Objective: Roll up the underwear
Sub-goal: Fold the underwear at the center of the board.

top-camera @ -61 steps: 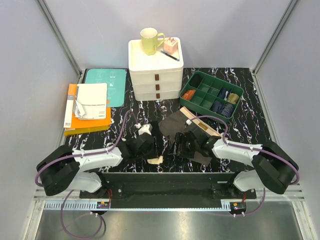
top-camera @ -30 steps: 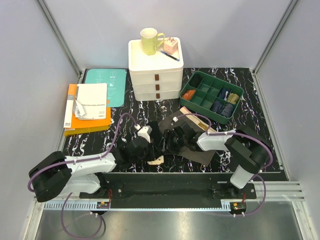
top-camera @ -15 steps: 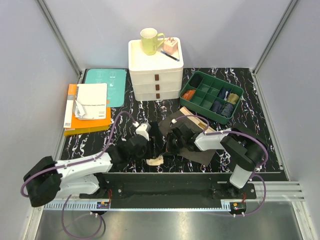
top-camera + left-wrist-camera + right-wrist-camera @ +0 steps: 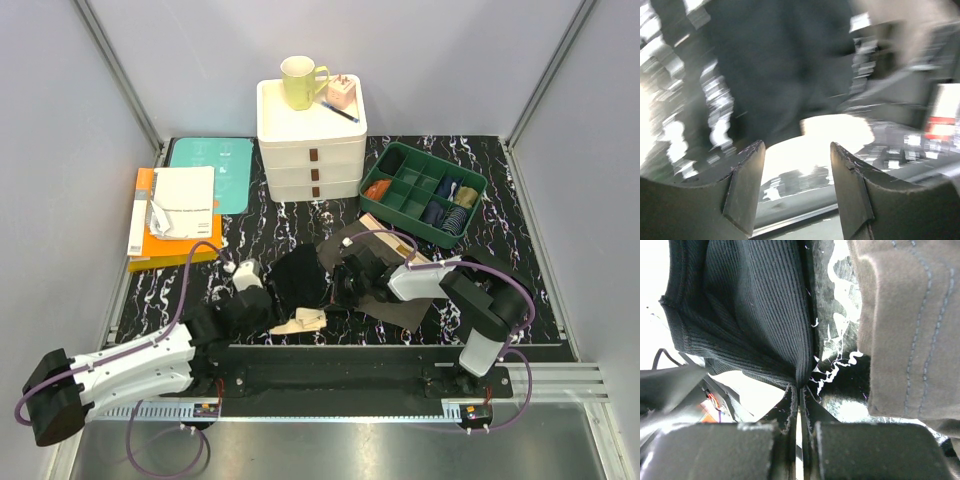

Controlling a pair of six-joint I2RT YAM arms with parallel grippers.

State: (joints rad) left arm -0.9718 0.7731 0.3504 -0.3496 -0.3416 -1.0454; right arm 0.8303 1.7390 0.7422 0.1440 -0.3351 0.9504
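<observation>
The black underwear (image 4: pixel 298 277) lies bunched on the tabletop (image 4: pixel 500 230) near its front edge, between the two arms. Its beige waistband (image 4: pixel 303 322) pokes out on the near side. The right jaws are pinched together on a fold of its ribbed cloth. Just beside it, partly under the right arm, the olive-brown underwear (image 4: pixel 905 330) lies spread flat. The left jaws stand apart with nothing between them, just left of the black pair. The left wrist view is blurred.
</observation>
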